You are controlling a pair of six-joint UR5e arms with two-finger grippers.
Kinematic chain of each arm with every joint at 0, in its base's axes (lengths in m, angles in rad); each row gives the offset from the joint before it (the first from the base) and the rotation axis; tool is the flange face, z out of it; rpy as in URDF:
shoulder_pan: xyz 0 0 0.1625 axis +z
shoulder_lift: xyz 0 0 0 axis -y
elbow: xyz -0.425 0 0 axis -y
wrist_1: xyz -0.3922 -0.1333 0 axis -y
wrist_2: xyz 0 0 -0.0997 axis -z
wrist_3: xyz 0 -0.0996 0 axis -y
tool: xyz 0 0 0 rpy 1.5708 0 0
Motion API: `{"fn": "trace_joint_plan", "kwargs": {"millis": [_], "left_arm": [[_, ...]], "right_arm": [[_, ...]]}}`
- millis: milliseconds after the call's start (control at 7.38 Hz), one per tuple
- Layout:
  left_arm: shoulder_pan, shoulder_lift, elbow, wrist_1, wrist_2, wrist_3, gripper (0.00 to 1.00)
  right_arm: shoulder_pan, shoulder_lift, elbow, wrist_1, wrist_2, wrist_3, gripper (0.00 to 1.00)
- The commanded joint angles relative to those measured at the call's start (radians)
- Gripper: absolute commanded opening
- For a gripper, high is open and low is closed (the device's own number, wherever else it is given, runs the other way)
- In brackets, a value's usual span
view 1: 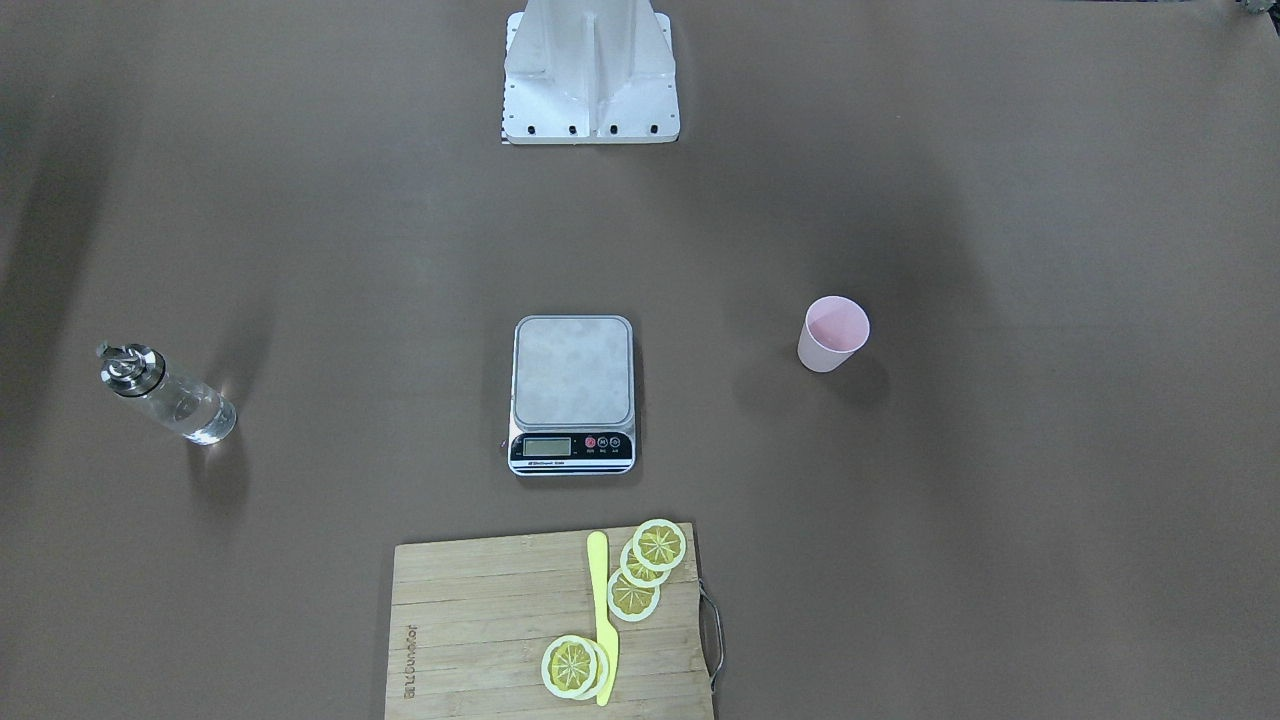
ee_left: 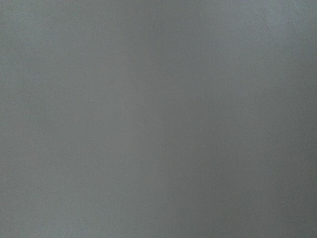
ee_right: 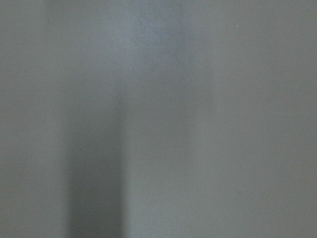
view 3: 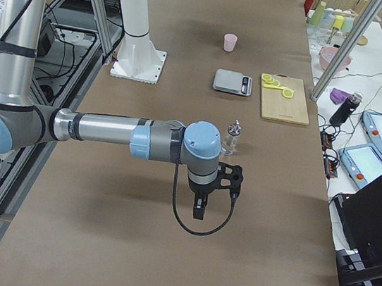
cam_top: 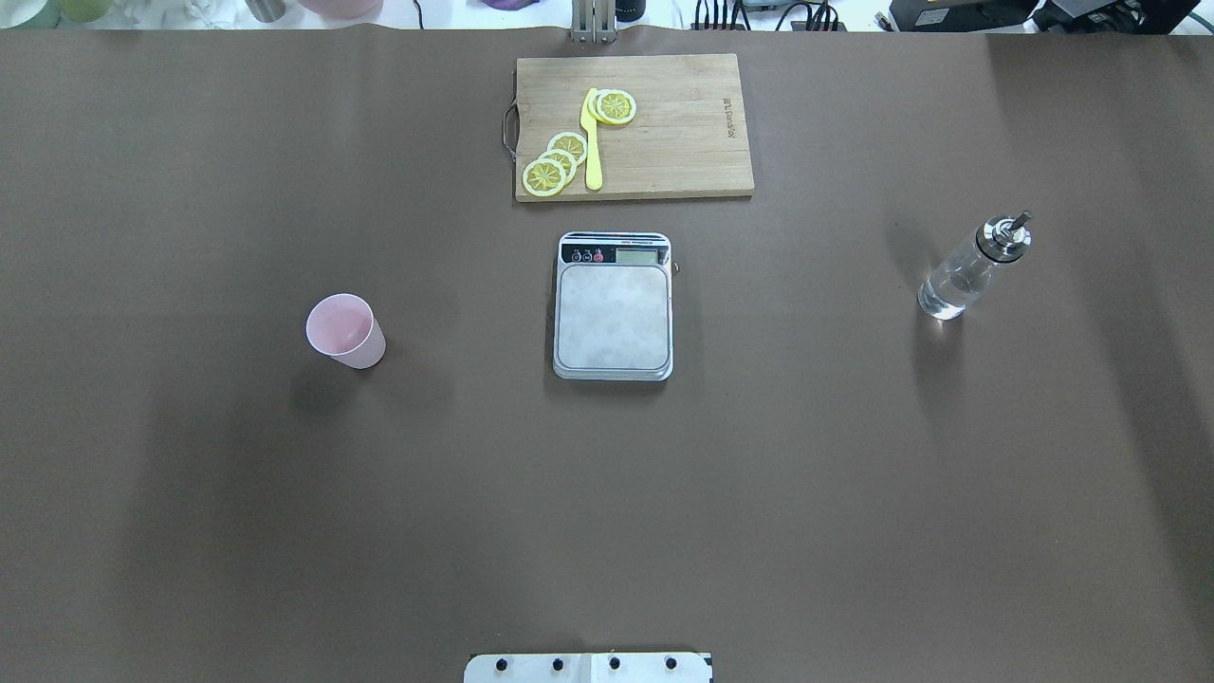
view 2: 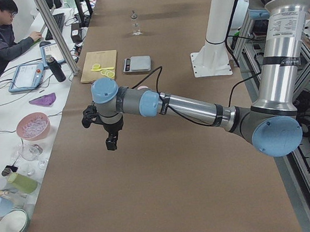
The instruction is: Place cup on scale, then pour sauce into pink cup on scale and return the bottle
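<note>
Nothing begun: pink cup (cam_top: 345, 330) to be grasped by left gripper (view 2: 111, 146), set on scale (cam_top: 614, 318); its opening cannot be told.

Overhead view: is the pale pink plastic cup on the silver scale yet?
No, the pale pink plastic cup stands on the brown table, apart from the silver digital scale.

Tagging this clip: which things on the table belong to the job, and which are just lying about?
Job: pale pink plastic cup; silver-topped digital scale; clear glass bottle with metal pourer.
Lying about: wooden cutting board; yellow knife; lemon slices.
</note>
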Motion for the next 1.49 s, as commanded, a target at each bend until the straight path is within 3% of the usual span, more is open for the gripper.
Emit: {"fn": "trace_joint_plan", "kwargs": {"millis": [0,136,271,407,678,813,1084,1355], "left_arm": [[0.001,-0.022,0.001,-0.101,0.002,-0.006,0.98],[0.001,-0.015,0.036,-0.317,0.003,-0.006,0.98],[0.003,-0.012,0.112,-0.482,-0.001,-0.023,0.98],[0.001,-0.005,0.105,-0.505,-0.005,-0.064,0.98],[0.001,0.007,0.093,-0.531,-0.005,-0.063,0.98],[0.006,0.031,0.084,-0.669,-0.003,-0.075,0.98],[0.073,0.038,0.082,-0.734,-0.005,-0.214,0.98],[0.143,0.041,0.032,-0.735,0.000,-0.468,0.99]], "right_arm": [[0.000,-0.008,-0.003,0.202,0.005,0.005,1.00],[0.000,-0.008,-0.019,0.294,0.003,0.010,1.00],[0.000,0.001,-0.070,0.307,0.062,0.017,1.00],[0.000,0.004,-0.091,0.313,0.142,0.084,1.00],[0.000,-0.011,-0.104,0.424,0.103,0.054,1.00],[-0.014,-0.011,-0.109,0.500,0.098,0.070,1.00],[-0.081,0.001,-0.102,0.503,0.097,0.300,1.00],[-0.190,0.030,-0.077,0.503,0.011,0.503,1.00]]}}
